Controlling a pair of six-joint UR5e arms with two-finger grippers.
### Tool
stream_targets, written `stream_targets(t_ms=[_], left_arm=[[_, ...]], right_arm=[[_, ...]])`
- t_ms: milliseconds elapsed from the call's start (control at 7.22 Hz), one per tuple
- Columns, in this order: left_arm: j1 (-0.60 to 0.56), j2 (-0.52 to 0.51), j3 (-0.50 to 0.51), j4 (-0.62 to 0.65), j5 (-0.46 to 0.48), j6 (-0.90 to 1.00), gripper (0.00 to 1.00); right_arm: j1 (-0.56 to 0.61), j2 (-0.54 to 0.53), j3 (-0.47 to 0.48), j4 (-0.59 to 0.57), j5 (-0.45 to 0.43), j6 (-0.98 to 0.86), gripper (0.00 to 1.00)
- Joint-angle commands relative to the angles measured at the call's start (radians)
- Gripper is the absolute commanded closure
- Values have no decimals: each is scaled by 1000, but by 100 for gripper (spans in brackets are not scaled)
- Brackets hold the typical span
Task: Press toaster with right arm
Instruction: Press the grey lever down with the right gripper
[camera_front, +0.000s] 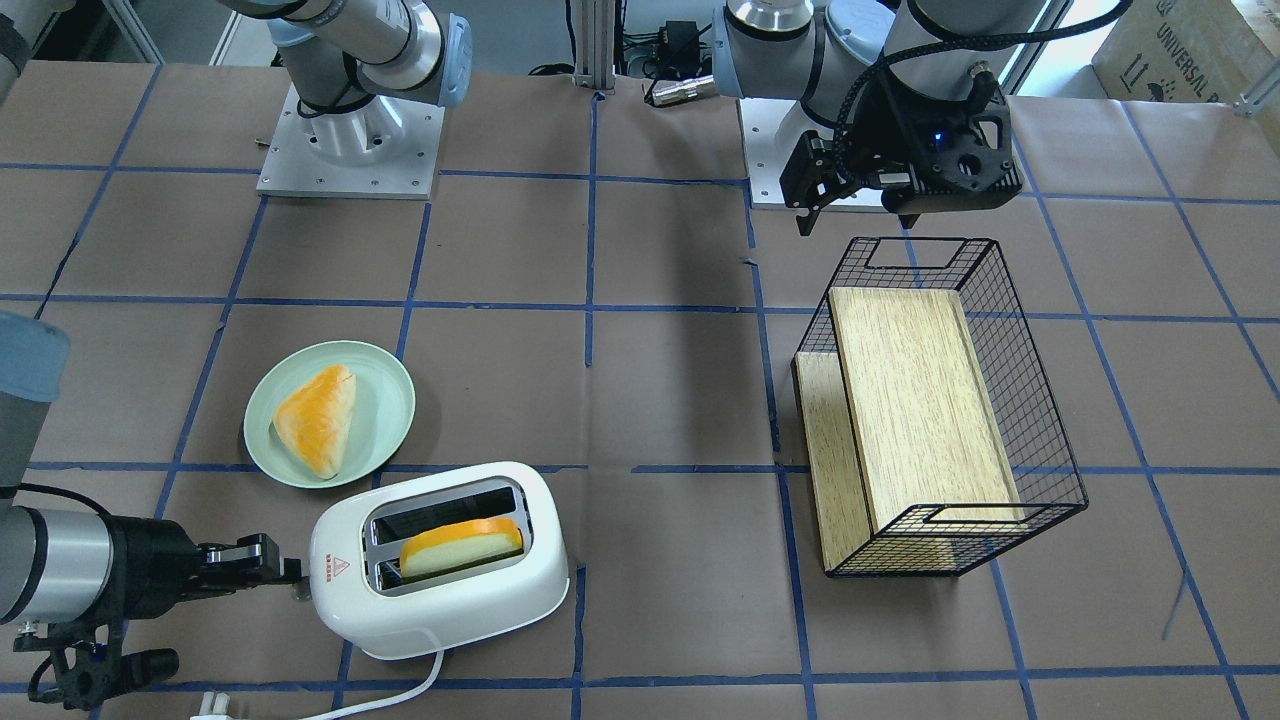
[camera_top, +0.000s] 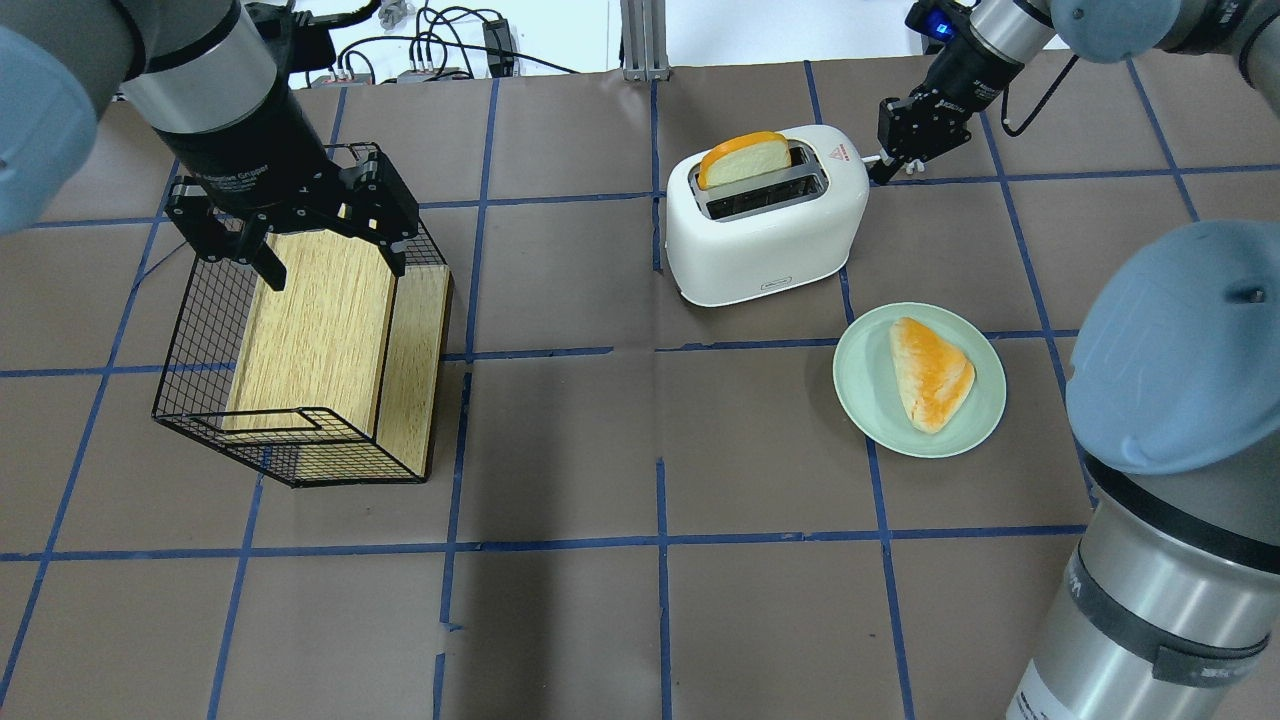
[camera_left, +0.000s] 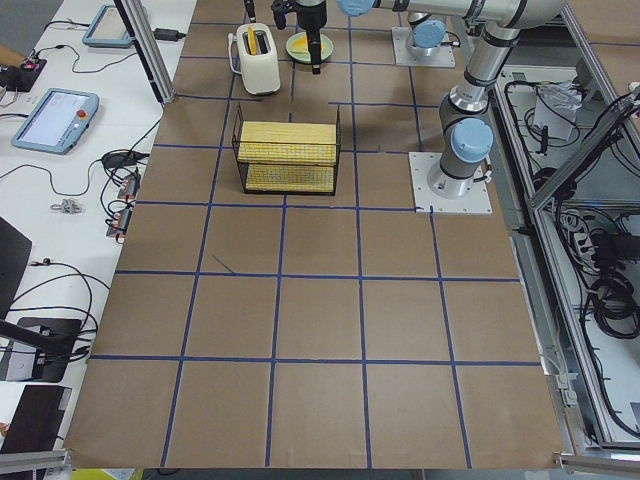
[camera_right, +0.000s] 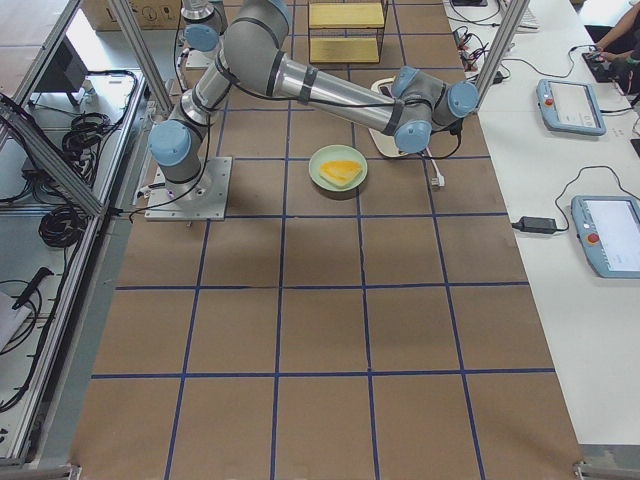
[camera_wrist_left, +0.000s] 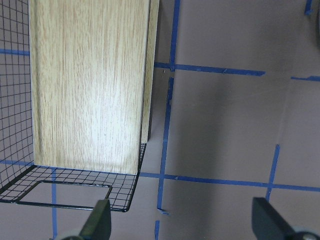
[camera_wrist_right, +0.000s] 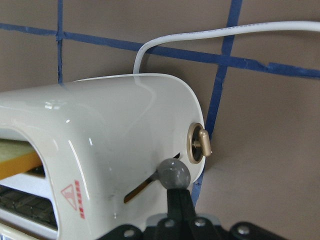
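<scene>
Toaster (camera_front: 440, 590) stands near the table's (camera_front: 680, 400) operator-side edge, on the robot's right half. A bread slice (camera_front: 462, 546) stands proud of one slot. A plate (camera_front: 385, 410) with more bread sits just beside it, toward the robot.

Right gripper (camera_wrist_right: 178, 196): fingers together, nothing between them, tip touching the round lever knob (camera_wrist_right: 173, 173) on the toaster's end face. I cannot tell how far along its slot the lever sits.

Left gripper (camera_top: 330, 258): fingers apart and empty, hanging over the wire basket (camera_top: 190, 330) on the left half, well away from the work.

Step in hand, as I judge it: drive the lever down.
- Push along the line of the lever slot, straight toward the table, not inward at the casing.
- Keep the tip centred on the knob, which is rounded and could slip off sideways.
- The toaster looks light and may slide or tip, so load it gradually.
- Stop once the lever latches.
- Mind the cord (camera_wrist_right: 210, 32) trailing behind.
</scene>
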Motion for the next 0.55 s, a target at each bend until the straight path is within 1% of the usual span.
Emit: stream_targets(t_ms=[0, 415], left_arm=[[0, 0, 0, 0, 0, 0, 0], [0, 0, 0, 0, 0, 0, 0]], right_arm=[[0, 16, -1, -3, 0, -1, 100], [-2, 41, -3, -15, -2, -1, 100]])
